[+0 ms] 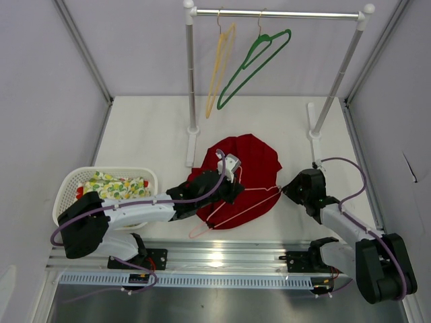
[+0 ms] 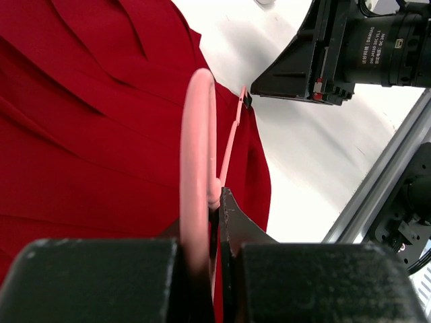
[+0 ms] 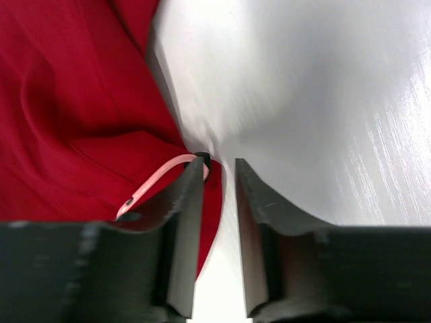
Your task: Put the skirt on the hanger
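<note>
The deep-red skirt (image 1: 252, 158) lies spread on the table in the middle. The pale pink hanger (image 1: 252, 206) lies across its near part, with the hook toward the back. My left gripper (image 1: 231, 187) is shut on the hanger at its neck. In the left wrist view the pink hook (image 2: 199, 148) curves up from the jaws (image 2: 217, 210) over the skirt (image 2: 87, 121). My right gripper (image 1: 285, 190) is at the hanger's right tip, low on the table. In the right wrist view it (image 3: 219, 167) is open, with the hanger tip (image 3: 161, 176) against the outside of the left finger and the skirt (image 3: 74, 114) on the left.
A white basket (image 1: 71, 180) with a floral cloth (image 1: 114, 186) stands at the near left. A clothes rack (image 1: 276, 13) at the back carries a yellow hanger (image 1: 221, 64) and a green hanger (image 1: 259, 60). Its feet (image 1: 193, 145) stand just behind the skirt.
</note>
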`<state>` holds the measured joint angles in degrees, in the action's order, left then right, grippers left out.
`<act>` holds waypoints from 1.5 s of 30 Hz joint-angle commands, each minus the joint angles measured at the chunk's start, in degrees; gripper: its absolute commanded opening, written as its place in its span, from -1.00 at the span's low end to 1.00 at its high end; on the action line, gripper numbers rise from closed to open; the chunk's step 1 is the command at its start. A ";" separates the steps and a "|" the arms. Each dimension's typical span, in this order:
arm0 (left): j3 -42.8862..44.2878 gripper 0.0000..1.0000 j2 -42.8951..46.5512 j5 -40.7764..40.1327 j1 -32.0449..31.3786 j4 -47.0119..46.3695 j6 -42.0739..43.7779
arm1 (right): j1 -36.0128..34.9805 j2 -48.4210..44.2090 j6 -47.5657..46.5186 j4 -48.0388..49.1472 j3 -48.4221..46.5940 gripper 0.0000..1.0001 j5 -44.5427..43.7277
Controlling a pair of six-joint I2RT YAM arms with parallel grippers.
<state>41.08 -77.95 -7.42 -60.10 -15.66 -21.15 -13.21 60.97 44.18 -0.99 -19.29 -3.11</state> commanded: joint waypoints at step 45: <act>0.23 -1.00 0.52 -4.62 0.33 4.50 0.05 | 4.25 9.52 8.99 5.73 -4.44 -0.10 5.31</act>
<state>41.08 -77.89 -10.33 -60.07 -15.27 -22.33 -9.23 69.95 51.53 3.46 -22.06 2.76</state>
